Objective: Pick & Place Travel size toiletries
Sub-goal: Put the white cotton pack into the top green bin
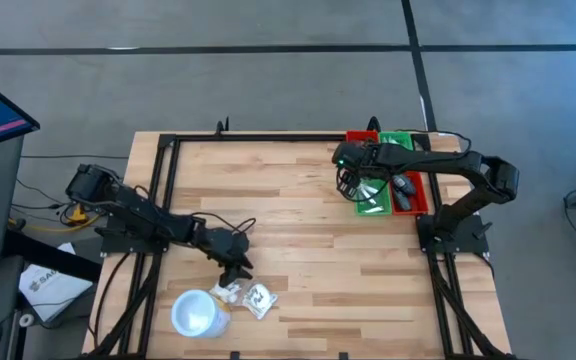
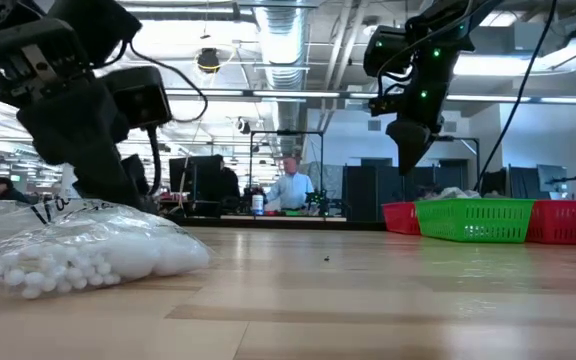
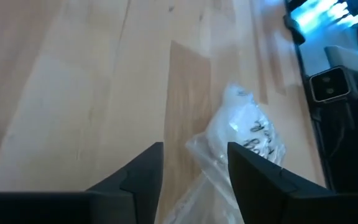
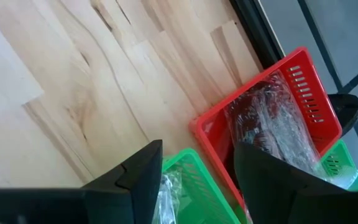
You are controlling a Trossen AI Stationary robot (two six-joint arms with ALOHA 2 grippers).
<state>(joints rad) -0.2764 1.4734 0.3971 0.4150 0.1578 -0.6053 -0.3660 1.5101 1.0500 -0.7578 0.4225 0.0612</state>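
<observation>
Two clear sachets with white contents [image 1: 230,292] [image 1: 260,300] lie flat on the table near its near edge, beside a white cup [image 1: 196,312]. My left gripper [image 1: 233,268] hangs low over them, open; in the left wrist view [image 3: 194,149] one sachet [image 3: 244,134] lies just beyond its fingers, its clear edge [image 3: 207,177] reaching between them. The low view shows that sachet [image 2: 78,255] in front of the gripper [image 2: 103,185]. My right gripper [image 1: 351,180] is open and empty above the baskets [image 4: 197,149]. Bagged items lie in a red basket [image 4: 272,118] and a green one [image 4: 185,186]. My left gripper stands open, slanting down, with the sachet's clear edge [image 3: 207,177] between its two fingers. I cannot tell whether either finger touches it. The sachet lies flat on the table.
Red and green baskets [image 1: 408,195] [image 1: 373,200] [image 1: 398,140] sit together at the table's far right corner, inside a black frame [image 1: 168,145]. Bare wood spans the middle of the table [image 1: 298,240]. A person sits in the room beyond [image 2: 290,185].
</observation>
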